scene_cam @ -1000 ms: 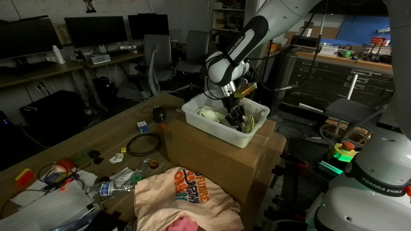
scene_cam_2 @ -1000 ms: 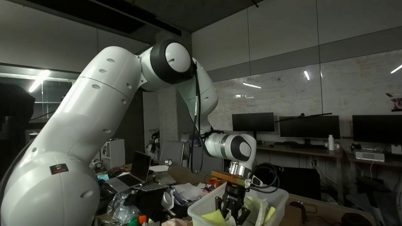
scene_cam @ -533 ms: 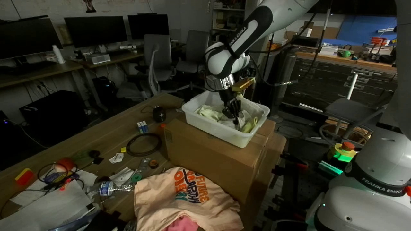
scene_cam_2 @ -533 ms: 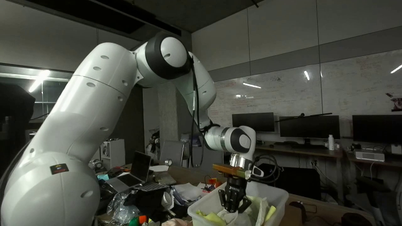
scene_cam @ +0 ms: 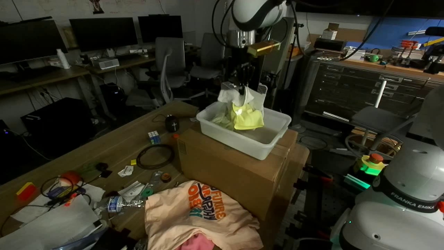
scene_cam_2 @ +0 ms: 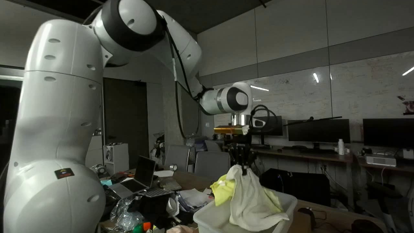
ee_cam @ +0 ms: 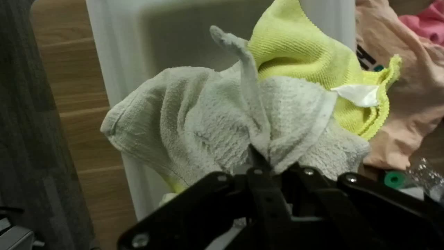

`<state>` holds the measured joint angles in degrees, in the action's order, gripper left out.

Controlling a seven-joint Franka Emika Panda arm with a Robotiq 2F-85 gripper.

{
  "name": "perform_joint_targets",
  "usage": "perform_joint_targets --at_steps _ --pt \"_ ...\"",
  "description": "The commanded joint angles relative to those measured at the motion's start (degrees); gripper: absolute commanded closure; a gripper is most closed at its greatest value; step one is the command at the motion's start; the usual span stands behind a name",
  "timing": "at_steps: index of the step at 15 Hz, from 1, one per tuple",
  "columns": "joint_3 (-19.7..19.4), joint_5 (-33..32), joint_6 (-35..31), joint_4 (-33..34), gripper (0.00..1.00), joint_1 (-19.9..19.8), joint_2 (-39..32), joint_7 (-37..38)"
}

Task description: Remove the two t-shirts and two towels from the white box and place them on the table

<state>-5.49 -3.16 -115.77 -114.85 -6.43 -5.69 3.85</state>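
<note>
Jaws: drawn together, pinching the white towel [scene_cam_2: 250, 200].
White towel: hanging over the white box [scene_cam: 232, 141].
Yellow cloth [ee_cam: 298, 48]: hanging against the white towel; whether the jaws catch it too, we cannot tell.
White box: on the cardboard box [scene_cam: 225, 170], which stands on the table [scene_cam: 114, 151].
Peach T-shirt [scene_cam: 201, 217]: we see it on the table, just beside the near face of the cardboard box.
</note>
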Motion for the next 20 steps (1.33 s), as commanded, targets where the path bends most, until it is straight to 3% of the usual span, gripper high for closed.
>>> perform_joint_targets --at_steps 1,6,13,20 --pt "0.49 -1.60 -1.68 -1.40 0.96 1.60 8.99 8.71" --pt "3.55 -4.17 -3.70 0.20 0.96 2.36 16.36 17.83" --pt "11.19 -9.90 -4.28 5.78 0.96 3.18 21.24 26.45" --pt "17.26 -9.63 -0.98 12.80 0.96 7.50 17.98 24.11"
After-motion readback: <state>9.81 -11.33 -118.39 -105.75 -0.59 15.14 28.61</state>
